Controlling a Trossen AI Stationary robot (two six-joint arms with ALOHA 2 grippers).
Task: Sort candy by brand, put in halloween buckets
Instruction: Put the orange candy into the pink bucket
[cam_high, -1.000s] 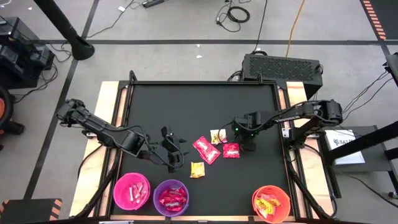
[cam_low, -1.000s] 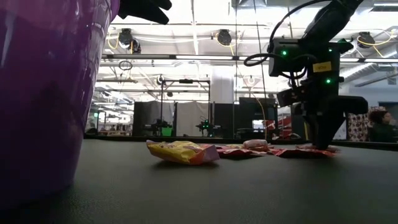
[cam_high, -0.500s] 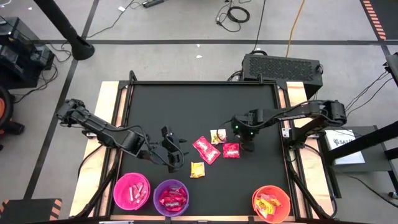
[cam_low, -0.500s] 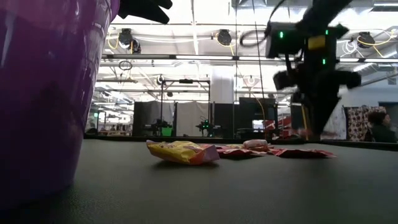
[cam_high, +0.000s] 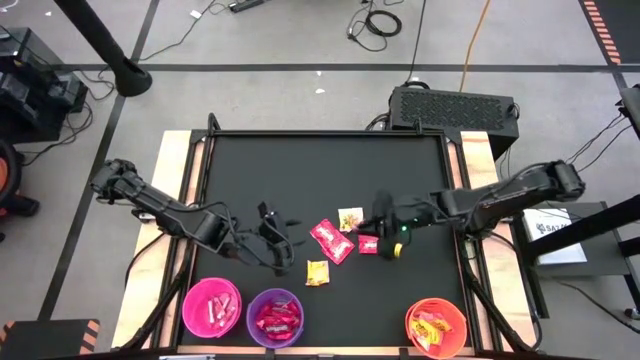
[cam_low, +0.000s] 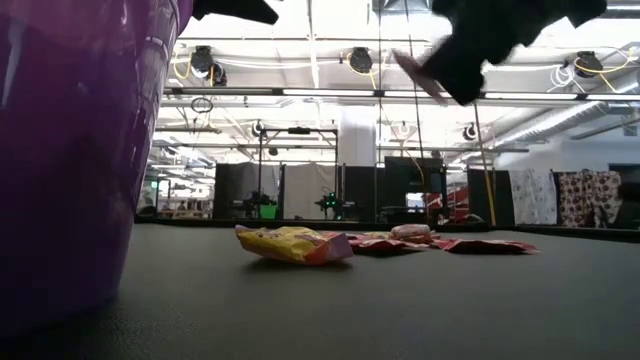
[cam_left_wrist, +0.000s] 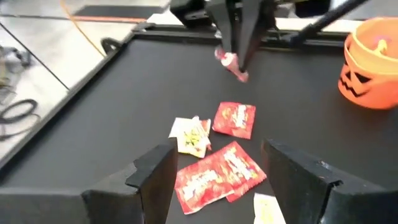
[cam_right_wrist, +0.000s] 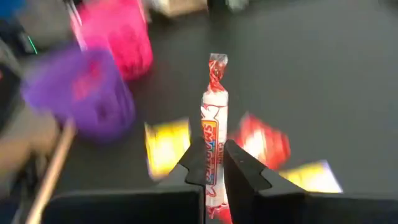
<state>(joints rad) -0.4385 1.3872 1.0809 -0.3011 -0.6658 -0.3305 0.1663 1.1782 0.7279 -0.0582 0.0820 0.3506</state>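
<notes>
Candy first: the right gripper (cam_right_wrist: 213, 163) is clamped on a pale pink-white wrapped roll with twisted red ends (cam_right_wrist: 213, 134), lifted clear of the black table (cam_high: 300, 180). Below it, near the table's middle, lie three red shiny flat packets (cam_high: 331, 241) and two yellow ones (cam_high: 317, 272). At nine o'clock from them hangs the left gripper (cam_left_wrist: 217, 168), fingers apart and holding nothing. Along the six o'clock edge stand hot pink (cam_high: 211, 307), purple (cam_high: 275, 316) and orange-red (cam_high: 436, 326) round plastic pails.
</notes>
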